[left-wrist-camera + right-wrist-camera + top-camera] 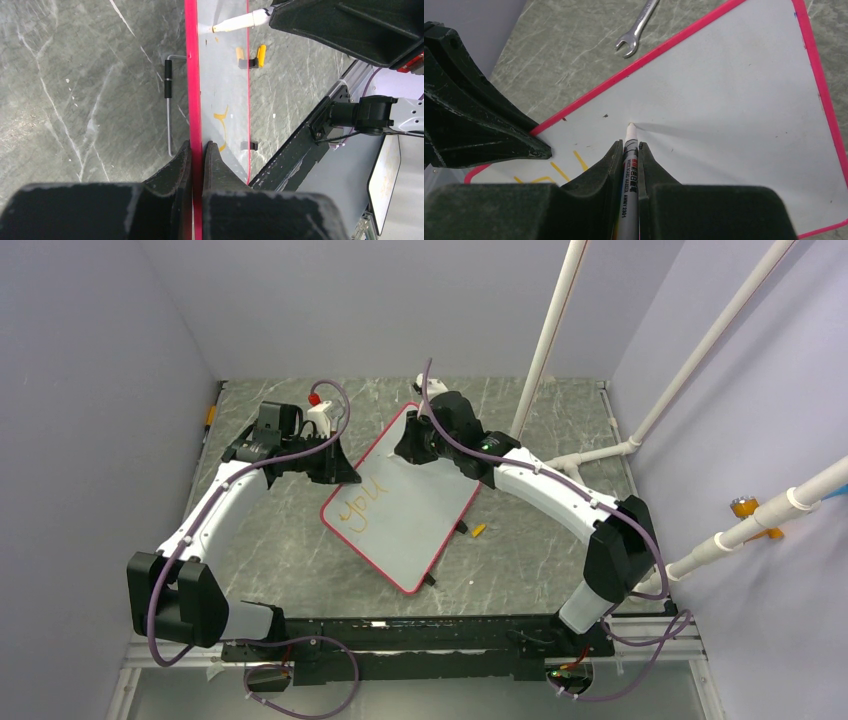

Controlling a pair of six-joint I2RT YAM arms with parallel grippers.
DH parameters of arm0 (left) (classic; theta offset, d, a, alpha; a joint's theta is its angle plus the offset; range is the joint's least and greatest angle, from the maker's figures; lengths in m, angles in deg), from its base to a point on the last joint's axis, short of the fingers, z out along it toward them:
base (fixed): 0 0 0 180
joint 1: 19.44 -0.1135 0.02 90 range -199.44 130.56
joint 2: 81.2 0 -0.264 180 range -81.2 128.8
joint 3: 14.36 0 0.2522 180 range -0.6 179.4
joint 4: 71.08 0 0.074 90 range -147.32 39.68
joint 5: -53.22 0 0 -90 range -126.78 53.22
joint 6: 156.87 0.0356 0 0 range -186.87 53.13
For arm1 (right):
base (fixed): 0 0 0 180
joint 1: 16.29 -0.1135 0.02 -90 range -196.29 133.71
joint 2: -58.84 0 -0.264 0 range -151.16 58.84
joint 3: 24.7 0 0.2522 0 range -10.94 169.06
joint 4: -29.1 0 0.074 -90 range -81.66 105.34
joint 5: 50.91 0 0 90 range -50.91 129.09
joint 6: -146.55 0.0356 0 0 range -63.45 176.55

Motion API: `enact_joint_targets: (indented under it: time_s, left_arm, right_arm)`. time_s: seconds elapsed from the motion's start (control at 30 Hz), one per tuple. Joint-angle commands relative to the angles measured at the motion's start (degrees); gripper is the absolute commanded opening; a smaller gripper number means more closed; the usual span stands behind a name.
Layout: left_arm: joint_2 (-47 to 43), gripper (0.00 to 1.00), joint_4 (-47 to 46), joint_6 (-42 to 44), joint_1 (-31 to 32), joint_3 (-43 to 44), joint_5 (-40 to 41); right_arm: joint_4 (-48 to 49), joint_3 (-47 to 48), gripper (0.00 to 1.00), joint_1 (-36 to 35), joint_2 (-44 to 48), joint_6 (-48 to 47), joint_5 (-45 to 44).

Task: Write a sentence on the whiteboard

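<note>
The whiteboard [405,510], white with a red-pink frame, lies tilted on the grey marble table. Only the first orange word of the sentence [357,515] shows, near the board's left corner. My left gripper [335,472] is shut on the board's red frame [192,75]; its jaws pinch that edge [197,150]. My right gripper [410,445] is shut on a white marker [630,170]. The marker's tip [630,125] rests on or just above the bare board [734,100], right of the orange strokes [556,170]. The tip also shows in the left wrist view [235,23].
An orange marker cap [478,531] lies on the table off the board's right edge. A wrench [636,30] lies beyond the board's far edge. A thin metal wire bracket with a black sleeve [168,85] sticks out from the frame. White pipes [545,340] stand at the back right.
</note>
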Motion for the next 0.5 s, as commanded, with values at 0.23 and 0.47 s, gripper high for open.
enact_joint_targets:
  time_s: [0.23,0.47]
  left_arm:
    - [-1.79,0.0,-2.47,4.8,0.4,-0.14,1.86]
    - [-1.83,0.0,-2.46,4.89,0.4,-0.19,2.06]
  right_arm:
    - [2.01,-2.24,0.0,-0.77,-0.31,-0.51,4.91]
    - [1.56,-5.12,0.0,-1.05,0.92,-0.95,4.93]
